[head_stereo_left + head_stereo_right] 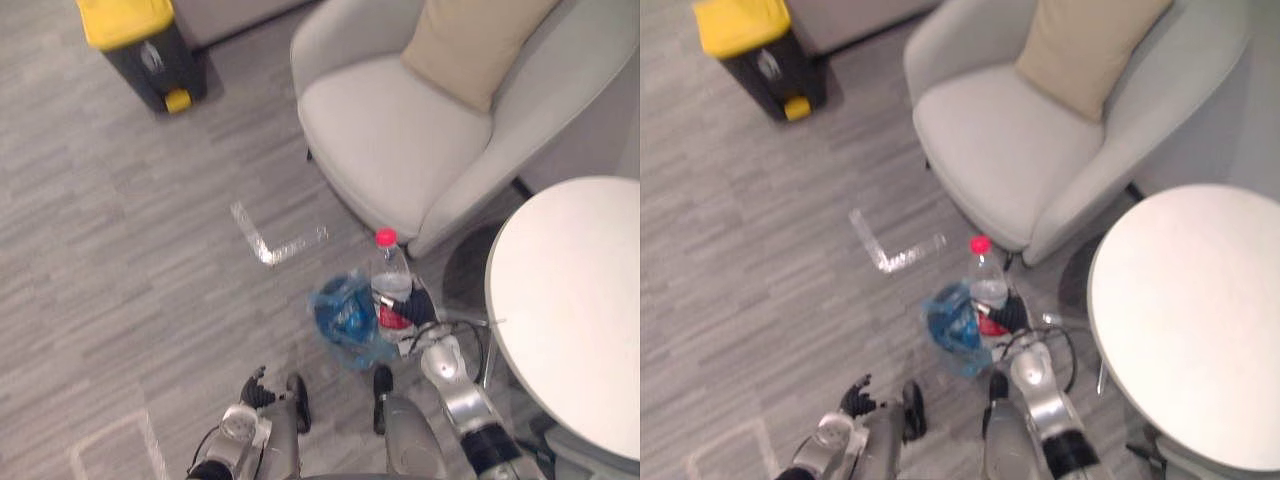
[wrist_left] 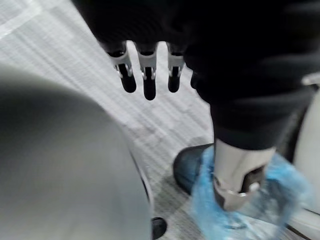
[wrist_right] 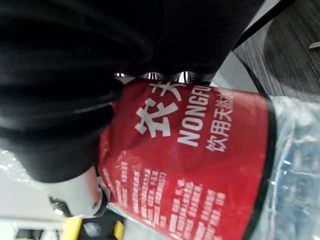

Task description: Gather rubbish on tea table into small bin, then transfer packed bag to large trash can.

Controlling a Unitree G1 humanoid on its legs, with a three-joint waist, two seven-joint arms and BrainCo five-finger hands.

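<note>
Now, left hand (image 1: pixel 256 388): idle, well above the floor beside the robot's left leg; its wrist view shows the fingers (image 2: pixel 145 82) hanging straight and loose, holding nothing.
Right hand (image 1: pixel 1012 312): curled tight round the bottle (image 1: pixel 392 280) low on its body, thumb on one side and fingers on the other.
Bottle: clear plastic, red label, pink cap up. It is held upright at the small bin's far-right edge, probably so that it drops in base first.
Small bin (image 1: pixel 345 315): on the floor just beside the counter, lined with a blue bag that spills over the rim. That puts it within reach of both the counter and the hand.
Contact: I cannot tell whether the bottle's base is already inside the bag, because the hand covers that end.
Counter (image 1: pixel 570 300): round and white, on the robot's right.
Tape mark (image 1: pixel 270 245): an L on the floor beyond the bin.
Armchair (image 1: pixel 400 140): grey, with a beige cushion (image 1: pixel 480 40), behind the bin.
Large trash can (image 1: pixel 140 45): dark with a yellow lid, well apart at the far left. The bagging step likely comes first.
Right wrist view adds: the label pressed against the palm, which confirms the grip.
Eye views add: the cap, the bottle's upright stance and its place against the bin.
Left wrist view adds: the blue bag showing past that hand's thumb.
</note>
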